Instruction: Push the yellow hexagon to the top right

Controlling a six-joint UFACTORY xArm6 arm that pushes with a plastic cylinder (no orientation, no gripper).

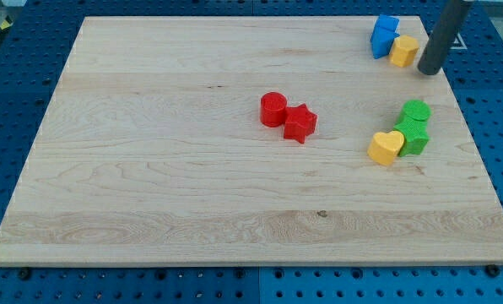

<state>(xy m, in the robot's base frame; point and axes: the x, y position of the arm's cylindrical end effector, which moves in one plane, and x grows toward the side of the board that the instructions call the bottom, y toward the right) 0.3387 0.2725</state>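
Note:
The yellow hexagon (404, 51) lies near the board's top right corner, touching two blue blocks (384, 35) on its left. My rod comes down from the view's top right; my tip (429, 69) rests on the board just right of and slightly below the yellow hexagon, very close to it.
A red cylinder (273, 109) and a red star (300, 123) touch each other at the board's middle. A yellow heart (386, 147) lies at the right, touching a green block (412, 135) with a second green block (417, 111) above it. The wooden board (150, 169) has its right edge near my tip.

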